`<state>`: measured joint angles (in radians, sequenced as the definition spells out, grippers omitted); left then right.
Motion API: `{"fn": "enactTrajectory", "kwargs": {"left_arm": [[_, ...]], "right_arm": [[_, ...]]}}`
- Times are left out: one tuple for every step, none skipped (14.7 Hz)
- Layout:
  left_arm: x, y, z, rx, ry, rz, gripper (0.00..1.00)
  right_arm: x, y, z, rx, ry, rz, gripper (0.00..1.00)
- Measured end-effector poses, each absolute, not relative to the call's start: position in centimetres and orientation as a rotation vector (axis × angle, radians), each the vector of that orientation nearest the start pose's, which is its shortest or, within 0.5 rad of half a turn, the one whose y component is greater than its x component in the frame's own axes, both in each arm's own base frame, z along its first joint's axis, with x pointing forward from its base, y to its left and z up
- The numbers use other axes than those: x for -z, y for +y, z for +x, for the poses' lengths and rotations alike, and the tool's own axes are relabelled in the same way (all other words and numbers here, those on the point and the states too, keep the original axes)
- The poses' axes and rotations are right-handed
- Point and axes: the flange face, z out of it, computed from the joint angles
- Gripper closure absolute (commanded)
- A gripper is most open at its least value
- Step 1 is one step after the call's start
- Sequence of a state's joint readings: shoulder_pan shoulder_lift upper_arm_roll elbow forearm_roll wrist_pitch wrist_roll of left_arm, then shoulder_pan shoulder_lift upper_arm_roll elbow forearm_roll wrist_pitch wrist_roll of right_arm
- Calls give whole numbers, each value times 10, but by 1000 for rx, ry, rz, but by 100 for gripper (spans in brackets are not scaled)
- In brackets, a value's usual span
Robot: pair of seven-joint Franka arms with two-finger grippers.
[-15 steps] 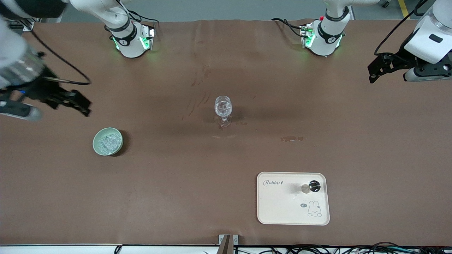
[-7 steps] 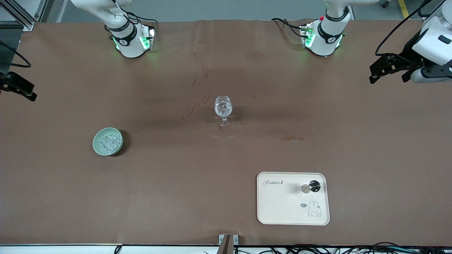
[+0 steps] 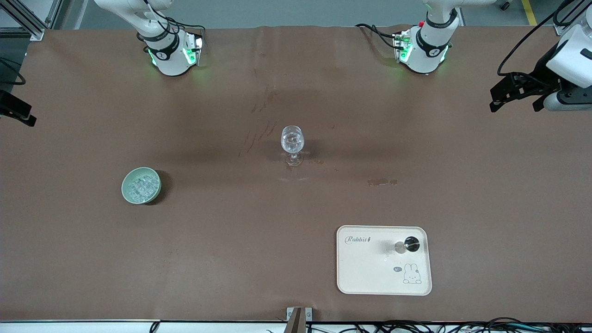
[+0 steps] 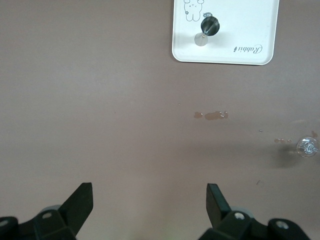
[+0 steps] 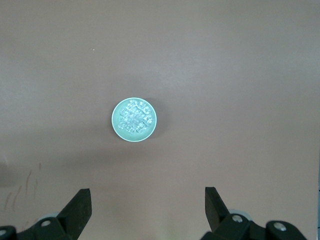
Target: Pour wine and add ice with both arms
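Observation:
A clear stemmed glass stands upright at mid table; it also shows in the left wrist view. A pale green bowl holds the ice, several small clear pieces, toward the right arm's end. The right wrist view shows the bowl and ice below. My right gripper hangs open and empty high over the table's edge at its own end. My left gripper hangs open and empty high over the left arm's end.
A cream tray with a rabbit print lies near the front camera and carries a small stemmed glass of dark wine. A wet stain marks the brown cloth between glass and tray.
My right gripper has pulled away from over the table near the bowl, out to the table's edge. My left gripper has drifted slightly outward toward its own end. Nothing on the table moved.

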<state>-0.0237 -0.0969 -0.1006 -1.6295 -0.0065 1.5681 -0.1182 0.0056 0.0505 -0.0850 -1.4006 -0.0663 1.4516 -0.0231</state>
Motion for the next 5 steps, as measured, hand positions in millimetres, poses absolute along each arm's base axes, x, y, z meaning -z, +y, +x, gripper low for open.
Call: {"fn": "enactTrajectory", "kwargs": {"left_arm": [[-649,-68,520,57,9,-3134,0],[-649,-67,520,60,11,-3124,0],[-649,-68,520,61,14,-3118,0],[-649,-69,520,61,18,-3116,0],[-649,-70,519,61,21,-3114,0]], "right_arm": [[-666,-49,555,-2,97,-3210,0],[-667,-48,555,1,97,-3210,0],[-668,-49,554,3,98,-3209,0],[-668,-48,554,4,97,-3202,0],[-668,-47,554,5,95,-3187,0]]}}
